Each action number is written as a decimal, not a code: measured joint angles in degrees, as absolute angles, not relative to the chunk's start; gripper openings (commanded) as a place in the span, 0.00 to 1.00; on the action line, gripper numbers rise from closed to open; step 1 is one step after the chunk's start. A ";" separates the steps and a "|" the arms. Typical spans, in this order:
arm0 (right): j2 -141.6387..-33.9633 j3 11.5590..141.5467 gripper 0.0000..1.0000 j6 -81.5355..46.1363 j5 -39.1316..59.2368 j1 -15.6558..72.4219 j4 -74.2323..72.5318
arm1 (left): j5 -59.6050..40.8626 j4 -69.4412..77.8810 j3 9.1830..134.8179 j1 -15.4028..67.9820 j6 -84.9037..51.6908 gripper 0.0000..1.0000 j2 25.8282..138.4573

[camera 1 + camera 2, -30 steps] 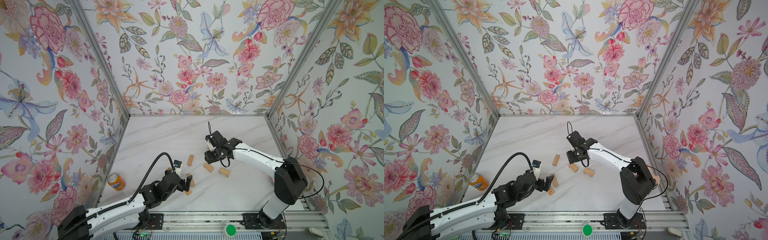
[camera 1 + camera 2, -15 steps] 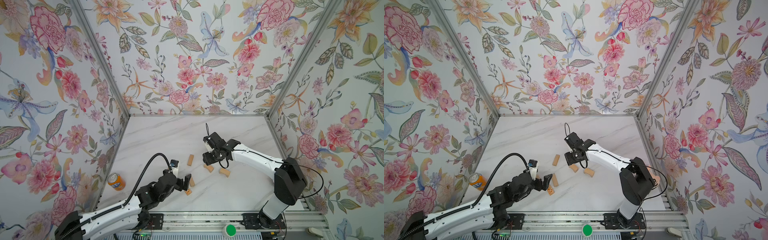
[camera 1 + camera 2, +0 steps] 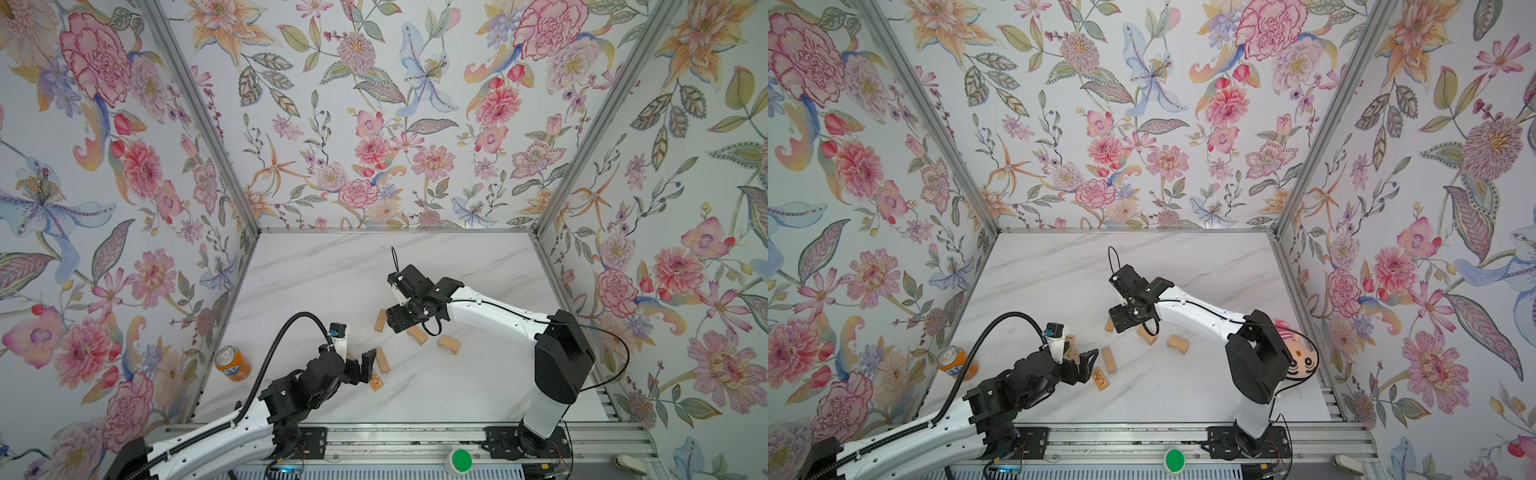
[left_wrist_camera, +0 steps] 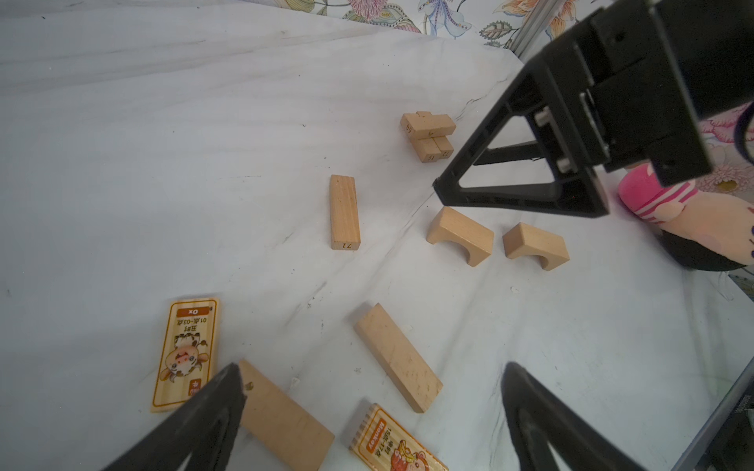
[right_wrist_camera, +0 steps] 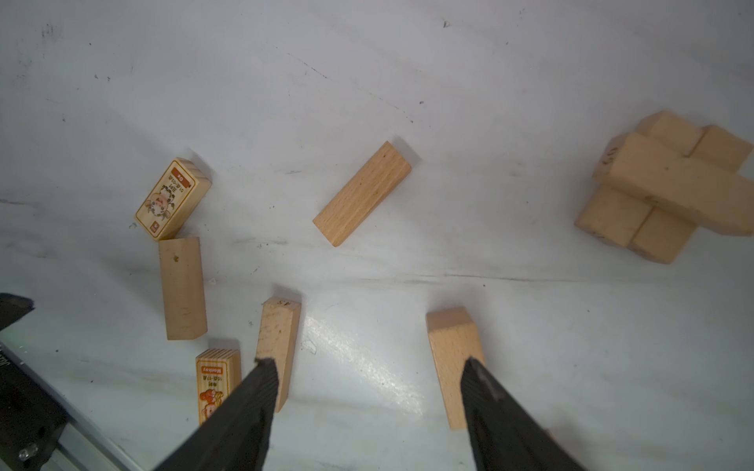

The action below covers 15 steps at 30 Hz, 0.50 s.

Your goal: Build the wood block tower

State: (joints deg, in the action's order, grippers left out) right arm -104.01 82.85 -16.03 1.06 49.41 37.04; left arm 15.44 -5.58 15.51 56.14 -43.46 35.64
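From where I stand, the left gripper (image 4: 373, 367), a black two-fingered claw, is spread wide and holds nothing. In both top views it hangs low and left of centre over the white marble-patterned table (image 3: 316, 274). The wood blocks (image 3: 382, 360), light-tan oblong bricks, lie scattered flat just below the middle of the frame. Among them a brick printed with a monkey (image 4: 391, 444) lies beside a plain one under the left claw's gap, and a brick printed with an ox (image 4: 185, 350) sits just beside one of that claw's fingers. The right gripper (image 5: 367, 363), another black claw, reaches in from the right to just below the middle of both top views. Its jaws stand apart with part of a tan block showing between them. One finger overlaps a tan block in its wrist view, and I cannot tell whether they touch. Two small arched wooden blocks (image 4: 459, 234) sit side by side near it. Beyond them stands the tower (image 5: 669, 187), a low stack with one brick laid crosswise on a pair beneath, near the right claw but apart from it; I cannot pick it out in the top views. An orange soda can (image 3: 232, 365) stands at the table's lower left, and a pink striped plush doll (image 3: 1298, 359) lies at its right edge, behind the right arm.
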 measured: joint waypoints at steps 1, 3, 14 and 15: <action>-105.30 84.18 0.86 -15.22 1.04 49.43 37.45 | 15.46 -5.65 15.03 56.14 -43.83 0.99 35.03; -107.70 86.50 0.93 -12.78 0.86 49.50 37.95 | 15.46 -6.22 14.15 56.14 -44.45 0.99 33.95; -116.97 92.95 0.99 3.62 -0.84 49.54 41.08 | 15.94 -7.16 13.56 56.14 -45.47 0.99 30.63; -117.56 93.43 0.99 4.78 -0.82 49.54 41.39 | 16.05 -7.33 13.56 56.14 -45.47 0.99 30.55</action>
State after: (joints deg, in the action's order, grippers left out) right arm -117.56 93.43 4.78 -0.82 49.54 41.39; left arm 16.05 -7.33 13.56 56.14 -45.47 30.55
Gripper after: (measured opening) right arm 0.992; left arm 0.994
